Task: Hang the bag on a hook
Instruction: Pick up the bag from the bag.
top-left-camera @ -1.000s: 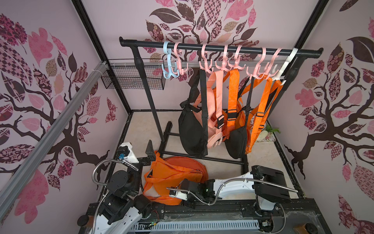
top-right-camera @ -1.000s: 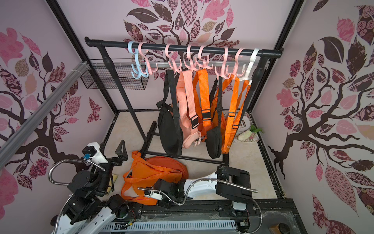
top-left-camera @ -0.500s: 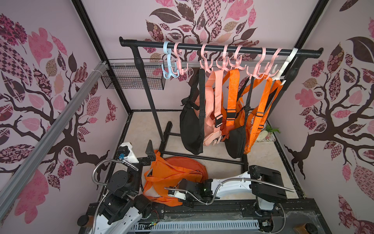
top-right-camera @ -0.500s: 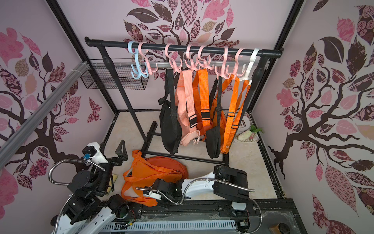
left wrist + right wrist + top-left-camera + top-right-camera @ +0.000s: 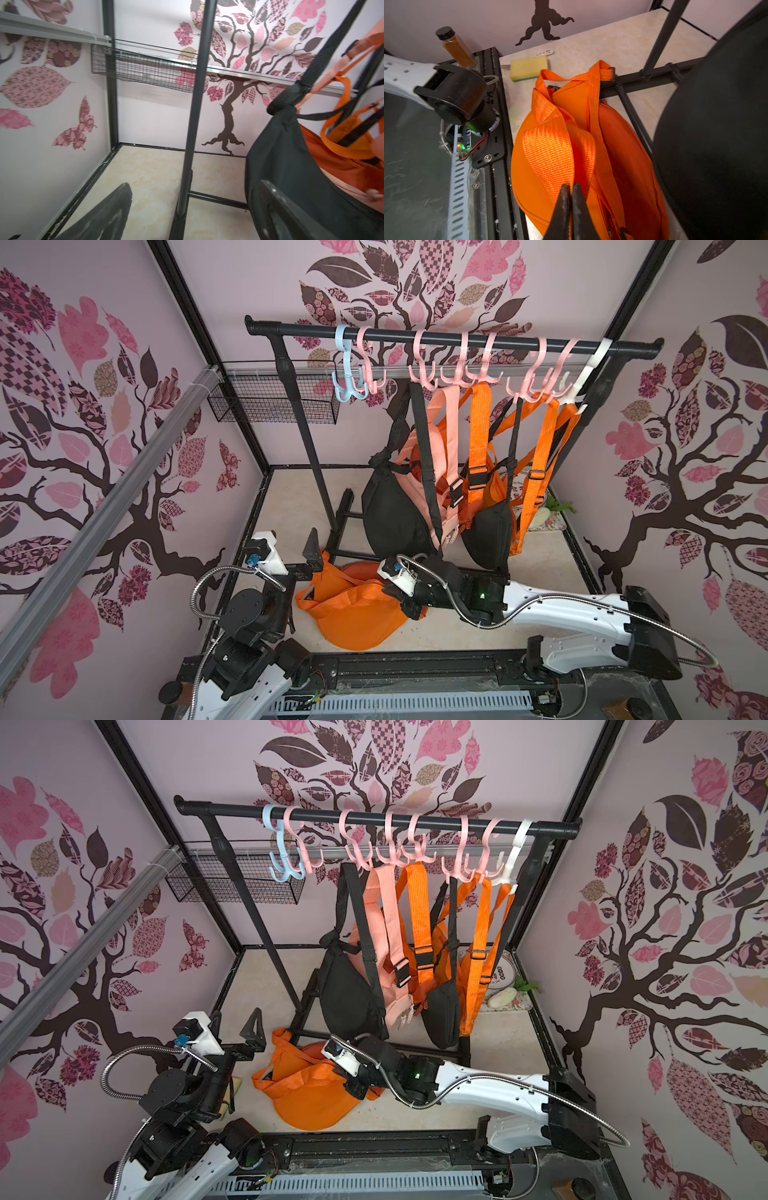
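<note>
Right wrist view shows me the orange bag [image 5: 623, 145] slumped on the tabletop [image 5: 623, 41] at the foot of the rack [image 5: 307, 448], its strap [image 5: 550, 149] pinched in my right gripper [image 5: 571, 185], jaws closed, with the free blue hook [image 5: 347, 364] in a top view high above and leftward, nearer my left gripper [image 5: 235, 1027], wide open and empty.

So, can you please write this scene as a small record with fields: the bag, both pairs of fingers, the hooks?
bag to hang: orange bag, lying on the floor
right fingers: shut on the bag's strap
left fingers: open, holding nothing
rail: black, carries a row of hooks
free hooks: blue hook and the pink hook next to it
already hung: black bag and others, peach and orange
</note>
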Robot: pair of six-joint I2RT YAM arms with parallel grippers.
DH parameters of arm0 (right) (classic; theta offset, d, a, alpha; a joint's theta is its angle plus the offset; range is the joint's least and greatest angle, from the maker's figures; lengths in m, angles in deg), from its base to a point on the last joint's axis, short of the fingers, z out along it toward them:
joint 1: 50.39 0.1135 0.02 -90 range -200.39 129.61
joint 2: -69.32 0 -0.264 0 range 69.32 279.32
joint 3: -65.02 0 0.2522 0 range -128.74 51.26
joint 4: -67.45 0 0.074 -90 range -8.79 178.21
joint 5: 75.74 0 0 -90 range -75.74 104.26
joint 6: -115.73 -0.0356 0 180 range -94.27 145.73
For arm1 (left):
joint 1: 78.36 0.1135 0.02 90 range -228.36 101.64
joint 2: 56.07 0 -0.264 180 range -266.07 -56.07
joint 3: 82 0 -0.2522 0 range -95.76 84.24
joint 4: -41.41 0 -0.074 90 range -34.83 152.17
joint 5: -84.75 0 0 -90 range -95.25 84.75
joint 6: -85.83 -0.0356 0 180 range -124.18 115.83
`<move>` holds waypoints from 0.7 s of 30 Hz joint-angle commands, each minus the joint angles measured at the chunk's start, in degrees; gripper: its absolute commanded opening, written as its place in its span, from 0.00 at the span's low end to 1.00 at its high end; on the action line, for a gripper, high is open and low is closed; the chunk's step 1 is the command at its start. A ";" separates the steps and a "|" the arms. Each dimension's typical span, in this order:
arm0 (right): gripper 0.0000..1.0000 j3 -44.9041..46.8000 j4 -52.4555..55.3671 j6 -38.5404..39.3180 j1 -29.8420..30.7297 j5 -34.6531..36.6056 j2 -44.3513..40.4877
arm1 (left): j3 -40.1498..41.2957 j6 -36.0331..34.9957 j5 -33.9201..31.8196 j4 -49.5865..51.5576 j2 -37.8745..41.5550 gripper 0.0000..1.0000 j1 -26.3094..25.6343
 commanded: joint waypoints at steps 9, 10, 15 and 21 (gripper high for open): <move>0.00 -11.70 9.24 -1.02 -0.36 4.25 -6.78 | -5.27 -6.97 34.27 9.27 -4.26 0.85 -9.38; 0.00 -12.70 9.62 -0.92 -0.39 4.09 -7.28 | -7.06 -7.79 35.27 12.25 -5.80 0.81 -9.83; 0.00 -16.59 10.66 -0.92 -0.39 2.91 -9.97 | -6.50 -5.29 37.66 17.31 -4.77 0.69 -9.84; 0.00 -21.56 12.86 -0.34 -0.37 0.66 -10.33 | -4.47 -3.79 41.12 17.12 -3.81 0.68 -9.88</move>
